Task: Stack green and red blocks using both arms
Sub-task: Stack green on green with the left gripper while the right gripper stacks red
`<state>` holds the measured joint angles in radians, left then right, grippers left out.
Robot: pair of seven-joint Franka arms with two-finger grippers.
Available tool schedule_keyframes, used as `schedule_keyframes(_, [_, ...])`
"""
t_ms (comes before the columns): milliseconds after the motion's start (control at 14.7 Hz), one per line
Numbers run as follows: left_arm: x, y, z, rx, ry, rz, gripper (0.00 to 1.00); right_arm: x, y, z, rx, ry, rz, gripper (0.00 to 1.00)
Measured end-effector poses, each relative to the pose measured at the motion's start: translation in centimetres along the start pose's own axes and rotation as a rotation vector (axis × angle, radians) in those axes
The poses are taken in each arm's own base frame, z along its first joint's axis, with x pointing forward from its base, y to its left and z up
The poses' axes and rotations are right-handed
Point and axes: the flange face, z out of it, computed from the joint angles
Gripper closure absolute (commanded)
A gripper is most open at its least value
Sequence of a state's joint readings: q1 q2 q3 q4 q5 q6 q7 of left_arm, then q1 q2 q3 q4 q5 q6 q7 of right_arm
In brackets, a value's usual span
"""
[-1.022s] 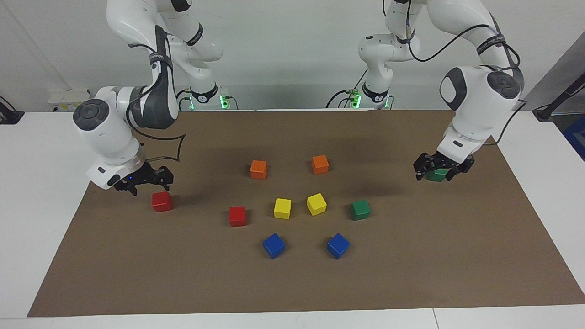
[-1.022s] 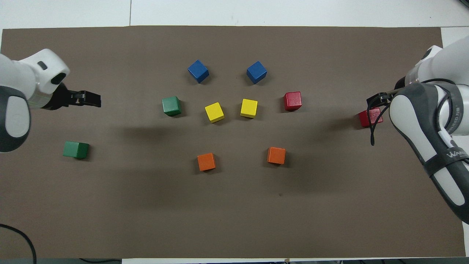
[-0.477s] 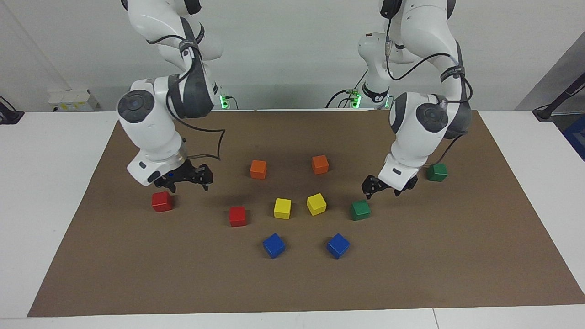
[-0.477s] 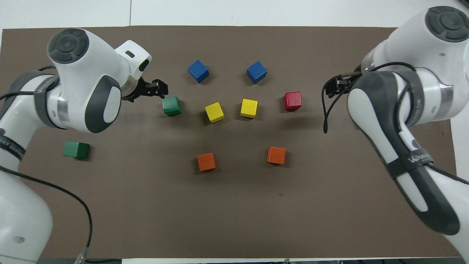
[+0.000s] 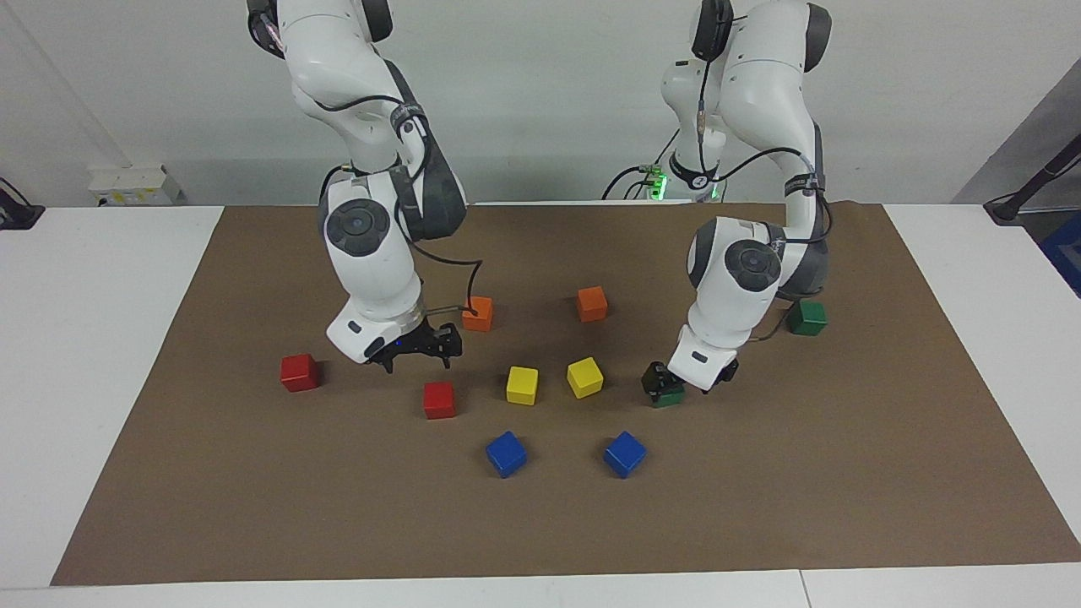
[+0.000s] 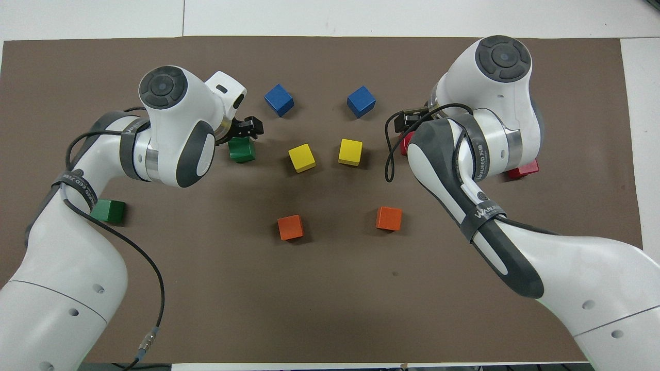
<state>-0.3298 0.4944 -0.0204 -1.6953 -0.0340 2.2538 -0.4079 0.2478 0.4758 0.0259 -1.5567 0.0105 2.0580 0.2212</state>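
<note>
Both arms have swung inward from the two ends of the desk over the last second, each leaving an outer cube where it lay. Now the left gripper [image 5: 667, 384] is down at the inner green block [image 5: 668, 395], its black fingers low around the cube's top; they have not closed on it. The right gripper [image 5: 420, 344] hangs just above the inner red block [image 5: 439, 399], fingers spread and holding nothing. The outer green block [image 5: 807, 317] sits toward the left arm's end of the desk, the outer red block [image 5: 299, 372] toward the right arm's end, both on the brown mat [image 5: 760, 507]. The risk as I judge it: the left fingers may be seated off-centre, so closing could twist or skate the green cube toward the nearby yellow cube [image 5: 585, 377]. The right gripper looks offset away from the robots from its red cube, so a straight descent could land a fingertip on the cube's top edge and tip it. Any skewed grasp would make a crooked stack later.
</note>
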Motion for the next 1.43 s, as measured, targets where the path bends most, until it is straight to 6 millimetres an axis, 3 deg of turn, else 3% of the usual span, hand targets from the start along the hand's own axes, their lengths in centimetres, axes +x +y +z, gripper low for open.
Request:
schedule_keyframes(204, [-1.8, 0.6, 2.6, -0.004, 0.009, -0.009, 0.0, 0.4, -0.1, 1.6, -0.001, -0.005, 0.016, 0.0])
schedule_keyframes(341, [-2.3, 0.8, 3.0, -0.005, 0.019, -0.009, 0.04, 0.9, -0.2, 2.5, 0.005, 0.016, 0.024, 0.0])
schedule_keyframes(477, [-2.2, 0.8, 2.7, -0.007, 0.025, -0.012, 0.25, 1.0, -0.3, 3.5, 0.006, 0.018, 0.035, 0.0])
schedule_keyframes(613, [-2.2, 0.7, 2.6, -0.006, 0.027, -0.012, 0.57, 1.0, -0.6, 4.3, 0.006, 0.016, 0.04, 0.0])
schedule_keyframes(749, [-2.3, 0.6, 2.5, 0.0, 0.028, -0.007, 0.77, 0.9, -0.9, 5.0, 0.007, 0.019, 0.036, 0.0])
schedule_keyframes(817, [-2.3, 0.5, 2.3, 0.01, 0.027, -0.001, 0.95, 0.8, -1.0, 5.5, 0.007, 0.016, 0.034, 0.0])
schedule_keyframes(885, [-2.3, 0.5, 2.1, 0.017, 0.029, 0.006, 1.0, 0.6, -1.2, 6.0, 0.005, 0.01, 0.032, 0.0])
schedule_keyframes(1022, [-2.6, 0.5, 2.2, 0.027, 0.014, 0.011, 1.0, 0.2, -1.2, 6.7, 0.001, -0.004, 0.03, 0.01])
schedule_keyframes(1090, [-2.6, 0.5, 2.2, 0.027, 0.014, 0.011, 1.0, 0.0, -1.1, 7.0, -0.001, -0.012, 0.031, 0.18])
schedule_keyframes(1226, [-2.6, 0.5, 2.2, 0.03, 0.01, 0.011, 1.0, -0.3, -1.0, 7.5, -0.004, -0.023, 0.031, 0.83])
schedule_keyframes(1294, [-2.5, 0.4, 2.0, 0.033, 0.003, 0.01, 1.0, -0.3, -0.9, 7.6, -0.006, -0.028, 0.032, 1.0])
schedule_keyframes(1430, [-1.9, 0.5, 0.3, 0.041, -0.009, 0.006, 1.0, -0.5, -0.8, 7.3, -0.01, -0.042, 0.033, 1.0])
